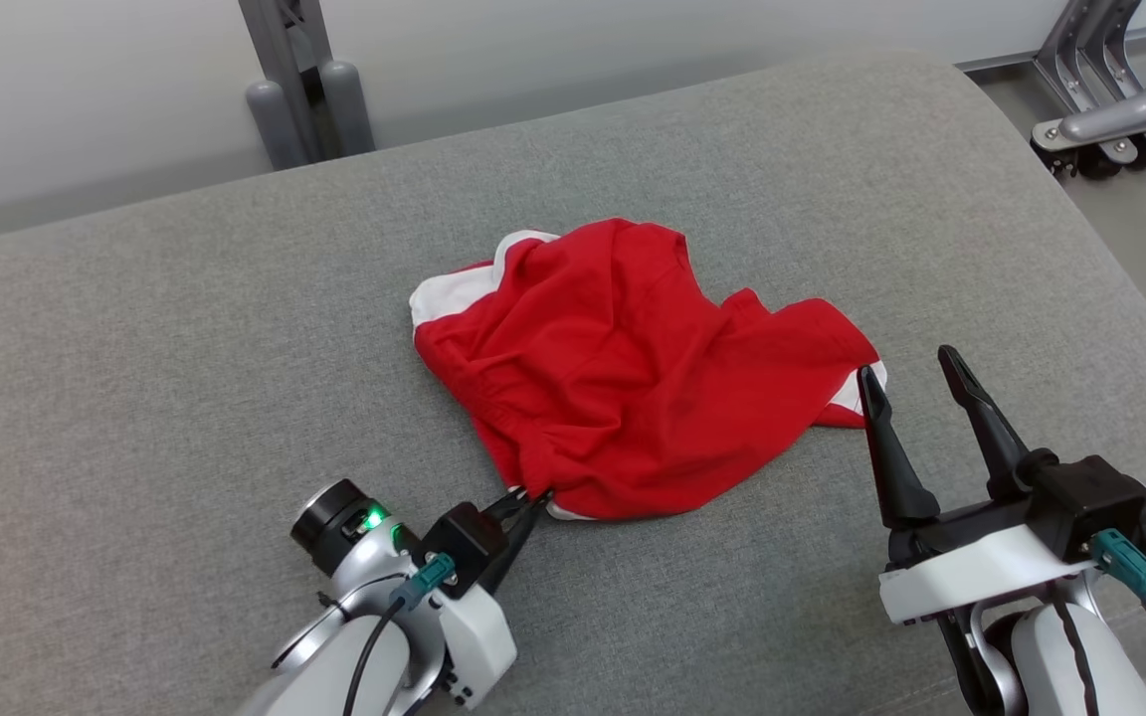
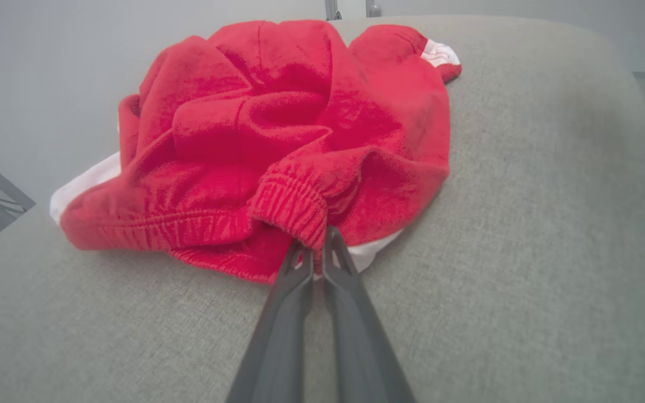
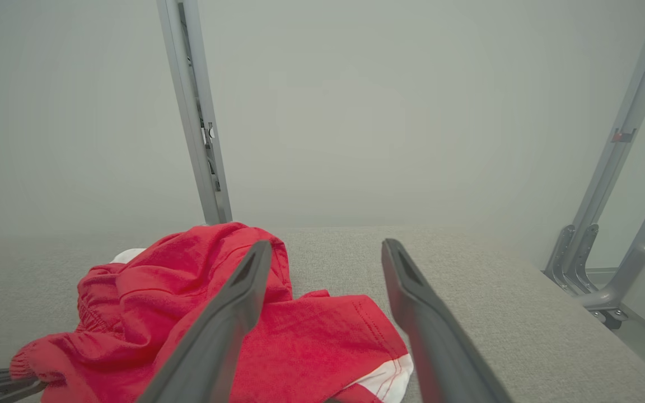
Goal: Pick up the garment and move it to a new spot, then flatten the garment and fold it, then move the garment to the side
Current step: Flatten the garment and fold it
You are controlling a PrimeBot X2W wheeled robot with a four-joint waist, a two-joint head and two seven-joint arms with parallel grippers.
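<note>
**Only one edge of the garment (image 1: 623,368) held**

The left gripper (image 1: 531,497) was pinched closed on the red waistband. The crumpled heap lay just ahead of its tips on the cushion (image 1: 135,398), stretching across toward the right gripper (image 1: 906,363). That one stood wide open and empty (a white-trimmed hem just inward of it). Folds hid how much cloth the left fingers really held.

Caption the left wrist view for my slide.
Left pincer grips red garment by its waistband on grey cushion.
</note>
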